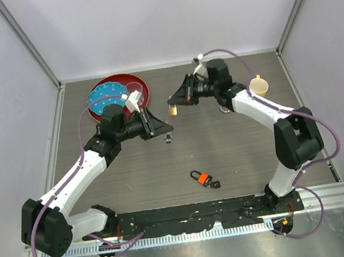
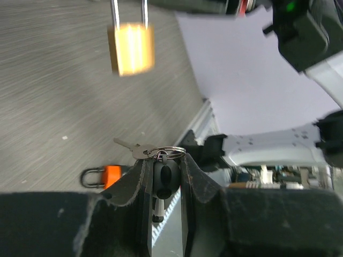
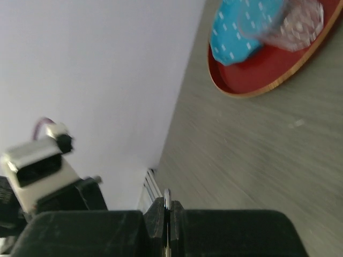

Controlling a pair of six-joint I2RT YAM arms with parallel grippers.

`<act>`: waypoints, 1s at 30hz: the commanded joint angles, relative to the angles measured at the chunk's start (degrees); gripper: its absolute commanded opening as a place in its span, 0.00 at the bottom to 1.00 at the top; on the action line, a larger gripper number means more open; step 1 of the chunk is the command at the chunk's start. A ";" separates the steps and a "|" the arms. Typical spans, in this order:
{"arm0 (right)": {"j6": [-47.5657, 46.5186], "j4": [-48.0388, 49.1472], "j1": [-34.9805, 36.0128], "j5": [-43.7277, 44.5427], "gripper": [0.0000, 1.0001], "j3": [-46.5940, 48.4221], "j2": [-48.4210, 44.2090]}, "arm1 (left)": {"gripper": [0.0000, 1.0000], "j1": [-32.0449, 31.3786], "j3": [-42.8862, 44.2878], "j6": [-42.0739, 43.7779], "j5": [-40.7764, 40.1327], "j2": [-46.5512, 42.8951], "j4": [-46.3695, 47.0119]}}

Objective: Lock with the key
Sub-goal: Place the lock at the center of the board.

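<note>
Misalignment threatens: left jaws clamp the key ring's black fob (image 2: 166,176) near the brass padlock (image 2: 131,48), which hangs by its shackle from the pinching right jaws and may swing aside.

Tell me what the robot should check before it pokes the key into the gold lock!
1. Left claw squeezing the key by its head: not ok, it holds the black fob on the key ring.
2. Right claw shut on the gold padlock: ok.
3. Padlock lifted off the table: ok.
4. Key tip aimed at the keyhole: cannot tell, keyhole hidden.
5. Key reaching the padlock: not ok, there is a gap between them.
6. Orange padlock lying out of the way: ok.
</note>
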 commanded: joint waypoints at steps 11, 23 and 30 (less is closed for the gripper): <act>-3.92 10.13 13.75 4.07 0.02 -8.54 17.67 | 0.00 3.90 -3.09 0.31 -17.69 5.35 -10.24; -6.90 1.20 14.63 14.24 0.14 -6.78 21.72 | 0.00 4.26 -4.67 2.33 -17.61 12.39 -10.69; -9.54 -7.26 14.63 19.70 0.38 -5.63 21.02 | 0.00 4.26 -4.58 4.79 -17.43 15.02 -12.09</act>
